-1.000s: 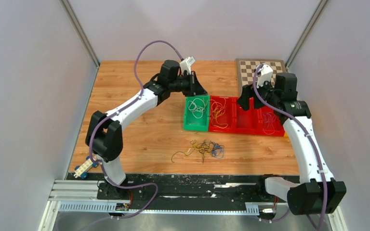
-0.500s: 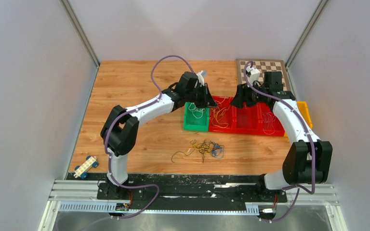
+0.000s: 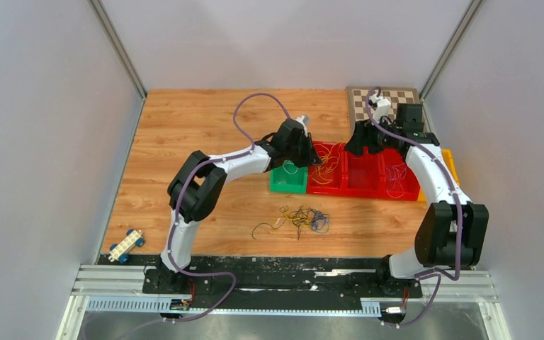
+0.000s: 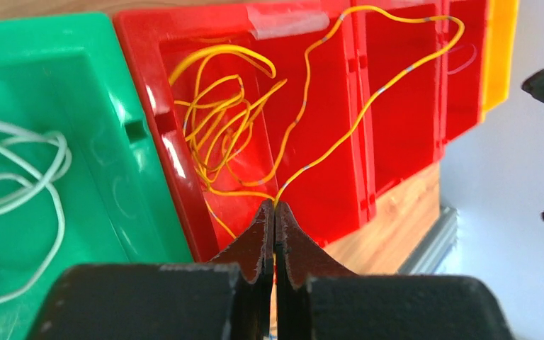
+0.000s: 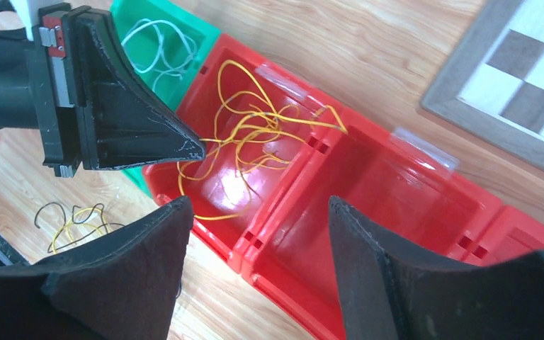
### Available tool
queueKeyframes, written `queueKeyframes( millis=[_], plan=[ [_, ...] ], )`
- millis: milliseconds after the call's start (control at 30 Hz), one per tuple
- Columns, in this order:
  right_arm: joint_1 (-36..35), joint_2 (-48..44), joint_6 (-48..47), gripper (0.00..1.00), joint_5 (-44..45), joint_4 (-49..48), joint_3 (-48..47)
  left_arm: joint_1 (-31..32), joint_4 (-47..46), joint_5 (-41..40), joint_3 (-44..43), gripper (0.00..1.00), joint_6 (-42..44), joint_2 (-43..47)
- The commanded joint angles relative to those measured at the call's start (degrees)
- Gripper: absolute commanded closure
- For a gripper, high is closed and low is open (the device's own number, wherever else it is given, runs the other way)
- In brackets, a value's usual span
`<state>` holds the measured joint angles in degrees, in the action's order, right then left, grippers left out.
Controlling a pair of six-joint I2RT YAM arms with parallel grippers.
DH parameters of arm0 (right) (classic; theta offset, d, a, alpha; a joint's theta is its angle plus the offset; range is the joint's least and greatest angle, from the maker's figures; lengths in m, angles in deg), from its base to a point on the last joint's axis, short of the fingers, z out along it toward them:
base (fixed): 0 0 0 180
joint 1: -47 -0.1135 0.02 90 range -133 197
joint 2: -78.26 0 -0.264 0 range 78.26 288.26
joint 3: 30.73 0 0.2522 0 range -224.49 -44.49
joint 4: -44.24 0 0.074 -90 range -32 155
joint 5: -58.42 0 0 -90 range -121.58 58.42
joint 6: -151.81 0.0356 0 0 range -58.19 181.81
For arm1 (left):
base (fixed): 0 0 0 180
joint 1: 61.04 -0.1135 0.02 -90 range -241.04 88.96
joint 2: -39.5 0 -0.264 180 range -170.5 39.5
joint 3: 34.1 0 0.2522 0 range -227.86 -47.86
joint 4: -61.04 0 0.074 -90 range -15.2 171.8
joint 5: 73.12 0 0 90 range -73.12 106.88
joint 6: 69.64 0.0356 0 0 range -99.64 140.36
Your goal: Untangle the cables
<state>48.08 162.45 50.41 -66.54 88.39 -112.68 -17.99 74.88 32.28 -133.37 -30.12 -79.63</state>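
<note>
A snarl of thin yellow, dark and blue cables (image 3: pixel 299 218) lies on the wooden table in front of the bins. My left gripper (image 3: pixel 316 157) is shut on a yellow cable (image 4: pixel 304 166), its tips (image 4: pixel 275 205) over the first red bin (image 3: pixel 326 185). The cable loops inside that bin and reaches the divider to the next red bin. A white cable (image 4: pixel 14 170) lies coiled in the green bin (image 3: pixel 283 185). My right gripper (image 5: pixel 258 205) is open and empty above the red bins, facing the left gripper (image 5: pixel 198 150).
A chessboard (image 3: pixel 389 99) lies at the back right behind the red bins. A yellow bin (image 3: pixel 449 164) sits at the right end of the row. A thin cable lies in the rightmost red bin (image 3: pixel 397 176). A toy car (image 3: pixel 126 245) is at the front left.
My left gripper moved down over the first red bin, carrying the yellow cable. My right arm came down a little over the red bins.
</note>
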Motion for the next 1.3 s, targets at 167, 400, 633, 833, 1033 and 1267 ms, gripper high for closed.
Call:
queueKeyframes(
  millis=[167, 400, 633, 833, 1033, 1267],
  plan=[
    [1.84, 0.84, 0.68, 0.37, -0.9, -2.49, -1.59, 3.34, 5.89, -10.62, -7.94, 1.0, 5.58, -4.77],
    [1.82, 0.47, -0.01, 0.39, -1.65, -2.46, -0.43, 3.45, 7.45, -11.69, -9.18, 0.76, 9.06, -2.59],
    [1.82, -0.66, -1.91, 0.38, -1.77, -2.06, -0.2, 3.45, 0.79, -7.65, -6.35, 0.37, 14.51, 7.0],
    [1.82, -5.11, -6.05, 0.36, -6.07, 0.22, 1.25, 2.46, -3.44, -2.88, 1.75, 0.14, 20.74, 19.22],
    [1.67, -12.39, -16.12, 0.3, -12.14, 8.26, 5.79, -3.4, 1.59, 12.53, 18.08, 0.0, 36.37, 35.89],
    [-5.2, -17.24, -26.18, 0.31, -11.26, 20.04, 13.98, -3.24, 13.07, 30.76, 34.55, 0.08, 71.41, 51.06]
  ],
)
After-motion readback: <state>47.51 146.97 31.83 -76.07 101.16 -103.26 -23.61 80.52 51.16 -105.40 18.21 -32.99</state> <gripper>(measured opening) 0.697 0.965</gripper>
